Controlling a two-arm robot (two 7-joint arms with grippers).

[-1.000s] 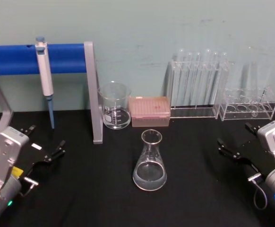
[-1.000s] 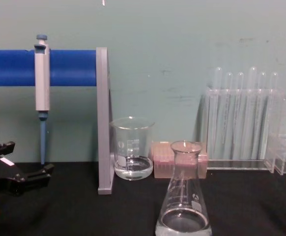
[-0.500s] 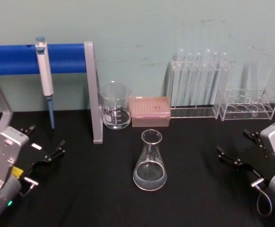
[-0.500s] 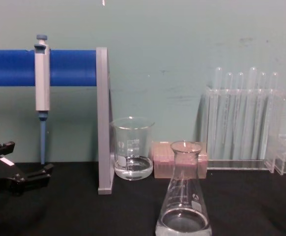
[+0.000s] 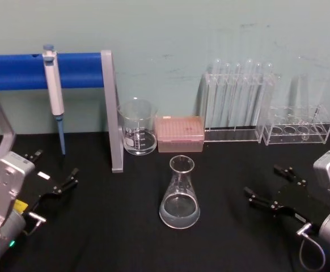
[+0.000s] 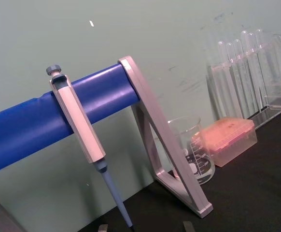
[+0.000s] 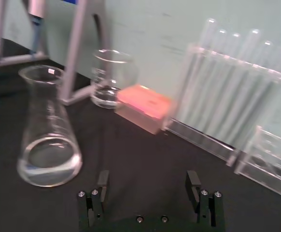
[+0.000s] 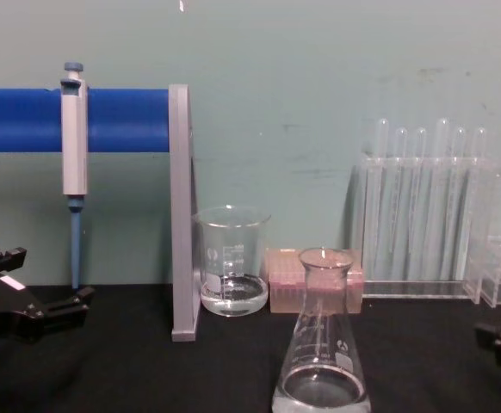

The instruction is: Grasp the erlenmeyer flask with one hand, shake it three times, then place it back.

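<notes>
1. The erlenmeyer flask (image 5: 180, 195) stands upright mid-bench, a little clear liquid in its base. It sits in front of the pink tip box (image 5: 179, 133) and hasn't shifted over the last second.
2. The right gripper (image 5: 262, 181) has moved. A second ago it sat at the bench's right edge; now it has slid in toward the flask and toward the front edge.
3. Its fingers are spread wide with nothing between them. In the right wrist view the two pads (image 7: 192, 181) are well apart, and the flask is off to one side, not between them.
4. There is a clear gap between the right gripper and the glass. In the chest view one fingertip now reaches further in from the right edge.
5. The left gripper (image 5: 54, 165) is parked near the bench's left edge, fingers apart and empty, same pose as before.
6. Along the back edge, nothing has changed: the pipette (image 5: 53, 85) hangs on the blue bar stand (image 5: 17, 71), then come the beaker (image 5: 137, 133) and the test tube rack (image 5: 238, 107).
</notes>
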